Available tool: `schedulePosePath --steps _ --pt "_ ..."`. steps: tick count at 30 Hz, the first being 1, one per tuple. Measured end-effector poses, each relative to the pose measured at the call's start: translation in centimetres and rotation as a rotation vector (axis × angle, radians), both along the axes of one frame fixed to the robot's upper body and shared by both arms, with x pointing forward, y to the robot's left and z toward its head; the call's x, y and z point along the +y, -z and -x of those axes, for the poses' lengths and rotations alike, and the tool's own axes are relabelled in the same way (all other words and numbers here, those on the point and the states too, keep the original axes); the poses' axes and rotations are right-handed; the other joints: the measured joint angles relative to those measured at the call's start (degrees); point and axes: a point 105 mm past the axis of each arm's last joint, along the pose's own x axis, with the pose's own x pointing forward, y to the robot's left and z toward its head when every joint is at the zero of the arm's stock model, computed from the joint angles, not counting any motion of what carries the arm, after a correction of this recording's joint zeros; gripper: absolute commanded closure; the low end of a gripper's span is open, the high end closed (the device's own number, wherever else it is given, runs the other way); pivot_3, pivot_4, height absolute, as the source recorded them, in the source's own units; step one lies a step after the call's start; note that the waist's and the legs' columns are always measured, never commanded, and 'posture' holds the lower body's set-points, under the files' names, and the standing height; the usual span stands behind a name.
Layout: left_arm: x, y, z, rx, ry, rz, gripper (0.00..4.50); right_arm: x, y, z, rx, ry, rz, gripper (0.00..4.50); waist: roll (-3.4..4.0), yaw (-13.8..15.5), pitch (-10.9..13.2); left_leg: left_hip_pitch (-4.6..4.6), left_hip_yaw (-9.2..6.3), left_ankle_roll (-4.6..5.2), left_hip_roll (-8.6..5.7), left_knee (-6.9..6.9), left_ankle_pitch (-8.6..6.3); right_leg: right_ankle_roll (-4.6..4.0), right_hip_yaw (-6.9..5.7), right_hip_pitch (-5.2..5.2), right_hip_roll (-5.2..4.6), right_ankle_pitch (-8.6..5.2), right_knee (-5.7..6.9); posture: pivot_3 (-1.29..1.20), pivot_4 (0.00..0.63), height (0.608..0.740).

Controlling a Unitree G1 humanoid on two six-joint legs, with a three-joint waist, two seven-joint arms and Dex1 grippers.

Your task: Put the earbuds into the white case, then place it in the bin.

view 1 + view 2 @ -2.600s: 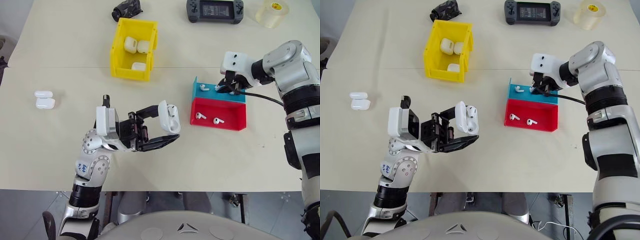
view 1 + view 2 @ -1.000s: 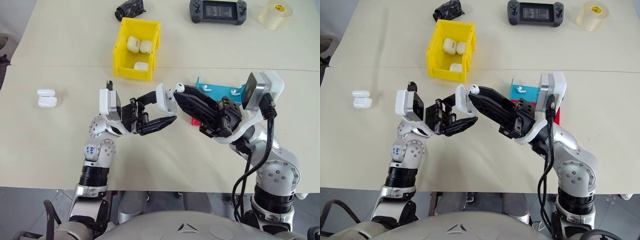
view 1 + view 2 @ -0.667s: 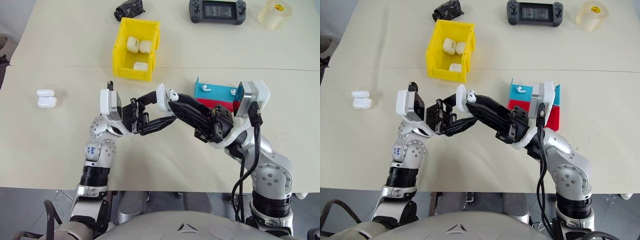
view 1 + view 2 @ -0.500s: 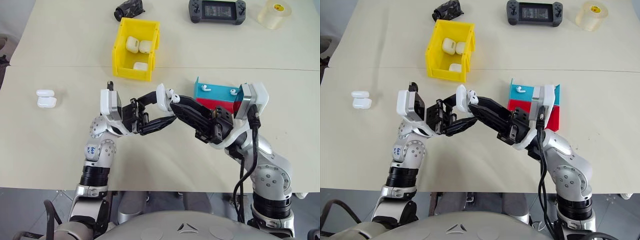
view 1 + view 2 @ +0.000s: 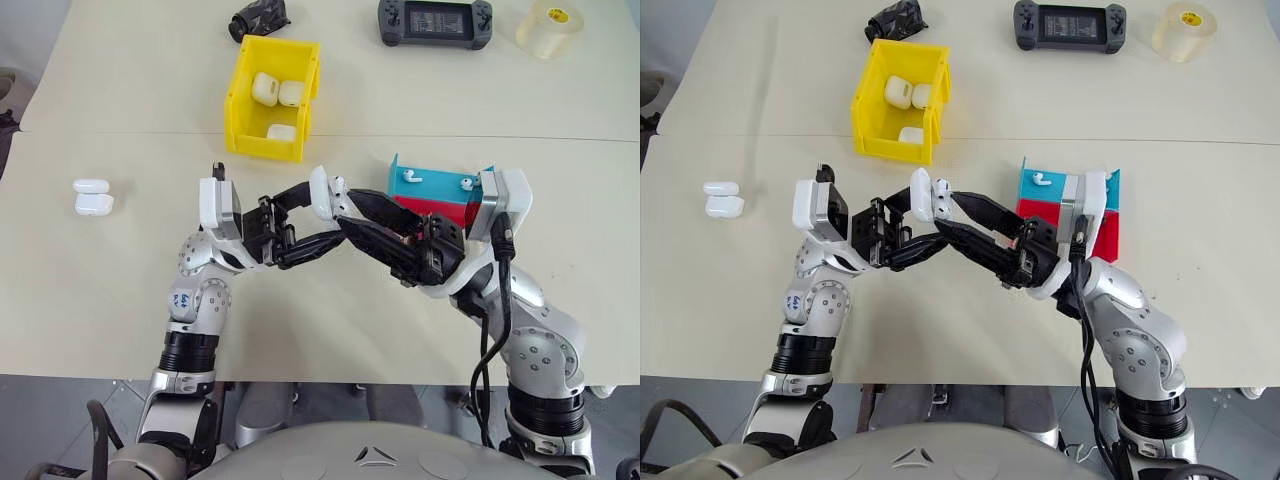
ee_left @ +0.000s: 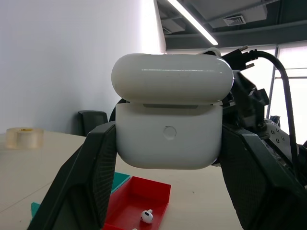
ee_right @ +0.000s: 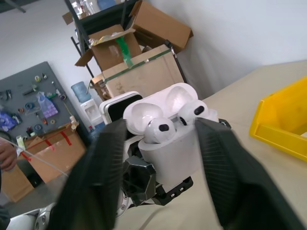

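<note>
Earbuds (image 7: 159,128) in white case (image 6: 168,141)

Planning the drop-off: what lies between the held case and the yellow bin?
Bare tabletop only, seen from the head views, between the glossy white case and yellow plastic bin.

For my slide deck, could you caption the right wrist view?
Right gripper open around the white case, lid up with both earbuds seated, gripped by the left gripper.
</note>
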Motion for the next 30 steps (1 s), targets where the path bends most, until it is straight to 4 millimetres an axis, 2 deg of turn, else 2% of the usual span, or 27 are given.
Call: schedulePosePath --steps 3,6,8,11,14,18,21,22,25,30 --pt "-0.1 0.1 0.0 0.003 0.004 -0.002 1.71 -0.1 0.0 0.0 -0.003 0.0 0.013 0.15 0.0 0.0 0.0 0.0 0.0 0.0 0.0 0.0 0.0 0.0 0.0 0.0 0.0 0.0 0.0 0.0 0.15 0.74" --pt "-0.3 0.3 0.0 0.004 0.001 -0.03 1.71 -0.9 0.5 -0.2 0.004 0.034 0.061 0.15 -0.01 0.1 0.0 0.0 0.0 0.01 -0.01 0.0 0.0 0.0 0.0 0.01 -0.01 0.0 -0.01 0.0 0.15 0.74" --pt "0.0 0.6 -0.3 0.001 -0.032 -0.074 1.71 -2.4 1.0 -0.5 0.015 0.09 0.102 0.15 -0.01 0.1 0.0 0.0 0.01 0.01 -0.01 0.0 -0.01 0.0 0.0 0.01 -0.01 0.0 -0.01 0.0 0.15 0.74" --pt "0.9 1.5 -1.1 -0.007 -0.104 -0.209 1.71 -5.2 1.4 -0.7 0.012 0.167 0.181 0.77 -0.02 0.1 0.0 0.0 0.02 0.01 0.0 -0.02 -0.01 0.0 0.01 0.02 0.01 0.0 -0.02 0.0 0.15 0.74" --pt "1.5 2.4 -1.5 -0.042 -0.136 -0.371 1.71 -6.5 1.2 -0.8 -0.013 0.2 0.241 1.8 -0.02 0.1 0.0 0.03 0.04 0.01 0.0 -0.05 0.0 0.0 0.03 0.02 0.02 0.0 -0.01 0.0 0.15 0.74" --pt "0.9 2.9 -2.1 -0.11 -0.136 -0.564 1.71 -5.4 0.2 -1.0 -0.108 0.148 0.351 3.21 -0.02 -0.1 0.0 0.05 0.05 0.01 0.01 -0.05 0.0 0.0 0.06 0.01 0.02 0.0 -0.01 0.0 0.15 0.74" --pt "0.5 3.1 -2.4 -0.141 -0.143 -0.634 1.71 -3.3 -0.3 -1.2 -0.151 0.087 0.399 4.26 -0.02 -0.1 0.0 0.04 0.04 0.01 0.02 -0.08 0.0 0.0 0.05 -0.01 0.01 0.0 -0.02 0.0 0.15 0.74" --pt "0.3 3.2 -2.4 -0.149 -0.14 -0.651 1.71 -2.6 -0.3 -1.2 -0.157 0.064 0.408 4.47 -0.02 0.0 0.0 0.02 0.03 0.01 0.02 -0.08 0.0 0.0 0.04 -0.02 0.0 0.0 -0.03 0.0 0.15 0.74" --pt "-0.4 3.5 -2.2 -0.148 -0.118 -0.677 1.71 -0.5 -0.1 -1.3 -0.17 0.011 0.46 4.47 -0.02 0.0 0.0 0.0 0.01 0.01 0.01 -0.07 0.0 0.0 0.02 -0.03 -0.02 0.0 -0.02 0.0 0.15 0.74" --pt "-0.8 3.6 -1.8 -0.158 -0.107 -0.688 1.71 0.4 1.1 -1.4 -0.133 -0.018 0.526 4.47 -0.03 0.7 0.0 -0.03 -0.02 0.04 -0.07 -0.04 -0.02 0.0 -0.01 -0.02 -0.1 0.0 -0.04 0.0 0.15 0.74"
